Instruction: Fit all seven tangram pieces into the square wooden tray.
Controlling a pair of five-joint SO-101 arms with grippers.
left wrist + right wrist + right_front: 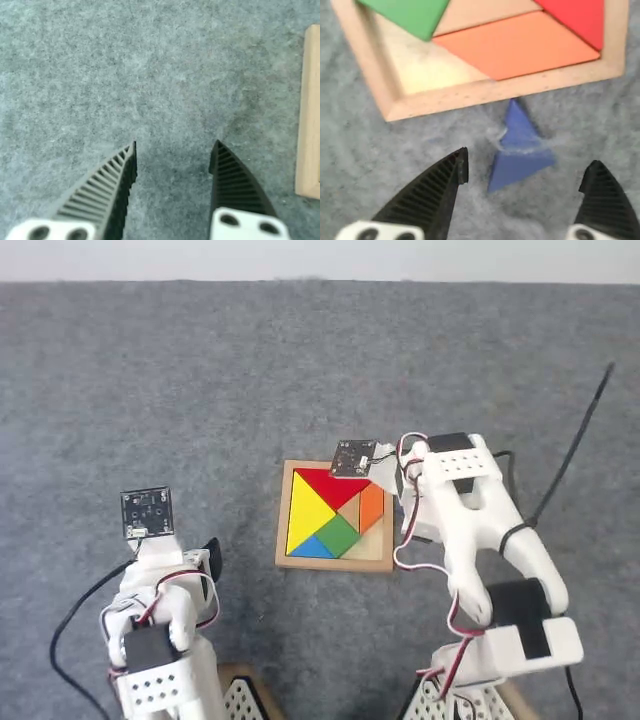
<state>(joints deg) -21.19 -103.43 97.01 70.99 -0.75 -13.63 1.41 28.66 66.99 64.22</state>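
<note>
Outside the tray (495, 91), right gripper (528, 157) hangs wide over the blue triangle (517, 150), likely meant for the bare corner (425, 70); left gripper (175, 143) gapes, parked aside.

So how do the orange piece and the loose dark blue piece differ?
The orange piece is a parallelogram; the dark blue piece is a triangle. The orange piece sits inside the tray; the dark blue piece lies outside on the carpet, between the right gripper's open fingers. Both are tangram pieces.
</note>
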